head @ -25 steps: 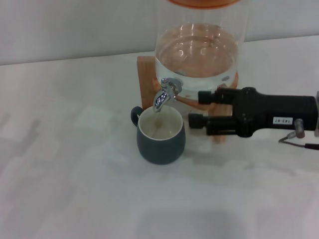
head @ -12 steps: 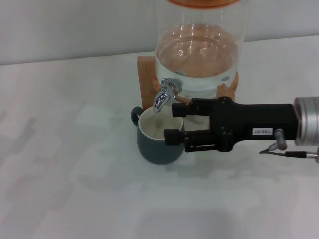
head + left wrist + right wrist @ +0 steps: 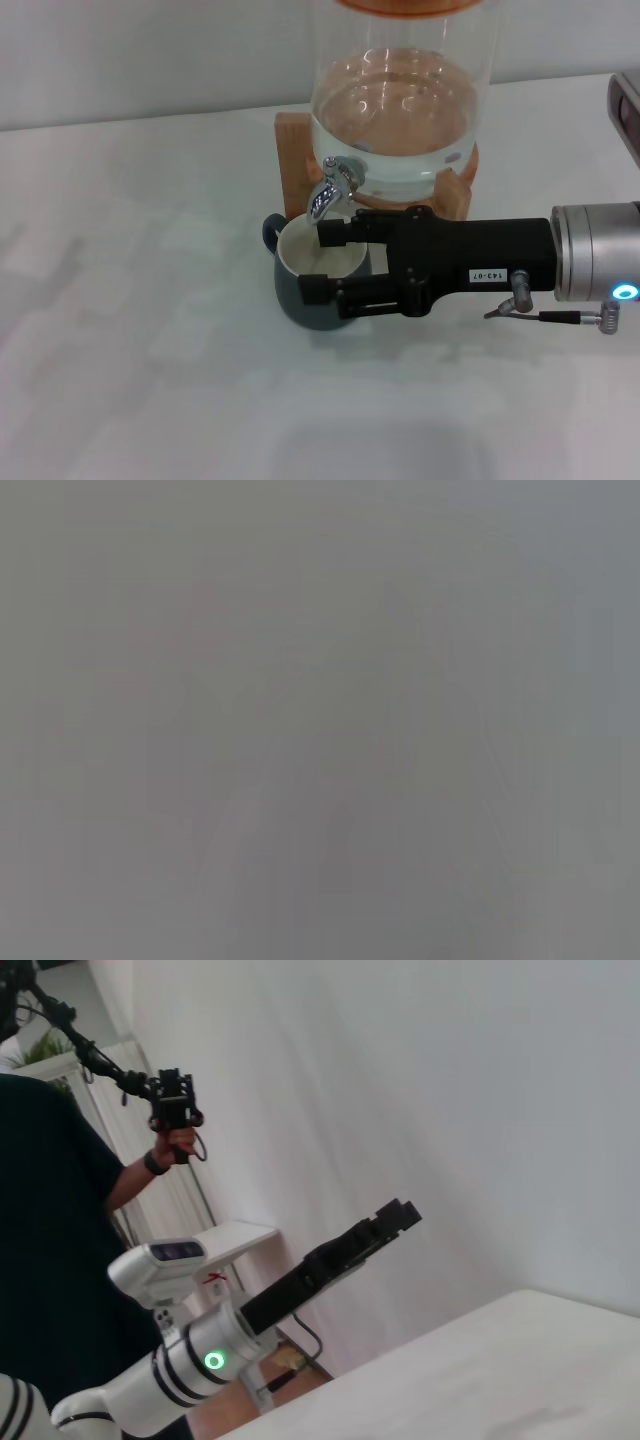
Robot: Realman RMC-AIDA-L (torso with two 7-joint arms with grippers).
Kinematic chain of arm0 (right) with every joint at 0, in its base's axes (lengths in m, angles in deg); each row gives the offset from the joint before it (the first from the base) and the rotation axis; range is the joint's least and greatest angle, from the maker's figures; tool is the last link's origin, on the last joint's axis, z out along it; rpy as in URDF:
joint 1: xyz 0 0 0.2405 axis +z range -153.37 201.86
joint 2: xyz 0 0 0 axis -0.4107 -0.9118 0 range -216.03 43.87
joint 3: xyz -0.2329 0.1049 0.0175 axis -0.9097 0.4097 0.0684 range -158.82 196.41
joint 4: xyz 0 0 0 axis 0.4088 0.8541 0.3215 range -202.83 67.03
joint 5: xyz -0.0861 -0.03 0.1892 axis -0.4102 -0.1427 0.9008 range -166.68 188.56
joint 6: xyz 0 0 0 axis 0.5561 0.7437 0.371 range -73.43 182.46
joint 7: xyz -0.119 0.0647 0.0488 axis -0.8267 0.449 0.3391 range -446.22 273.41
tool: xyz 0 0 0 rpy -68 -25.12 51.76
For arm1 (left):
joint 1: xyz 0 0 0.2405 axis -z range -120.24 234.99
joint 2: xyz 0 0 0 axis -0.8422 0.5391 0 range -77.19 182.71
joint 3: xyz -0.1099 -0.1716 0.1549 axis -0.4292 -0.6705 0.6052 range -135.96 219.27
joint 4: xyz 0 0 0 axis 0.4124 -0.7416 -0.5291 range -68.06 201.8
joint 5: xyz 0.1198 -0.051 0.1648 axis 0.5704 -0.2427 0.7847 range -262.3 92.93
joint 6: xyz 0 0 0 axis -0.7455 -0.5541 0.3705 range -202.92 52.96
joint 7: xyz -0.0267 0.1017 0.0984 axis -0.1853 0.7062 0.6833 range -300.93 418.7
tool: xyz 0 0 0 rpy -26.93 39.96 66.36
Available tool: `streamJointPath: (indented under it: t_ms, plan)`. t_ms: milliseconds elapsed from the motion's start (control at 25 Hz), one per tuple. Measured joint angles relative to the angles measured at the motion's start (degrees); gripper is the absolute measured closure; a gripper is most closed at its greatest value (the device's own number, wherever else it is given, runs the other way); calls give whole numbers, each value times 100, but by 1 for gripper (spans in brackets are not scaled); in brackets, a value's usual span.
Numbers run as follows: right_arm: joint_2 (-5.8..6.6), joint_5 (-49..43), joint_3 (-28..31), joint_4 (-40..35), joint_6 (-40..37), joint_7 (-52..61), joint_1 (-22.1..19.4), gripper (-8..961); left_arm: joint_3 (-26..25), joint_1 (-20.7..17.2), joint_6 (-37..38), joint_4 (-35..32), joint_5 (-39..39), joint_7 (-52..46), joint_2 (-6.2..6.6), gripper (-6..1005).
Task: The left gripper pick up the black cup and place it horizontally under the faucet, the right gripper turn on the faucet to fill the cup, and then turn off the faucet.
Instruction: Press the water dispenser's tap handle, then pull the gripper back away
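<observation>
The black cup (image 3: 296,303) stands upright on the white table, its cream inside directly below the spout of the chrome faucet (image 3: 331,189). My right gripper (image 3: 324,262) reaches in from the right and is open. One finger lies just under and beside the faucet, the other across the cup's near rim, hiding much of the cup. In the right wrist view my left gripper (image 3: 396,1216) is held up in the air away from the table, on its white-and-grey arm with a green light. The left wrist view is a blank grey.
A big glass jar of water (image 3: 396,110) with an orange lid sits on a wooden stand (image 3: 294,158) behind the cup. A person in dark clothes (image 3: 60,1230) stands beyond the left arm, holding up a device.
My right gripper has travelled left, from beside the jar's stand to over the cup just below the faucet. The cup and faucet have stayed put.
</observation>
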State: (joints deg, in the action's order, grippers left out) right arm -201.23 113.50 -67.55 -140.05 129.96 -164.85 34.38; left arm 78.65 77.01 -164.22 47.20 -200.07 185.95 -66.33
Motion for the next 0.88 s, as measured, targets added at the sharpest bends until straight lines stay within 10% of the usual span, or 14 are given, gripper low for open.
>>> streamJointPath:
  t_ms: [880]
  plan:
    - [1, -14, -28, 9, -386, -110, -45, 145, -6, -26, -61, -89, 170, -33, -2, 106]
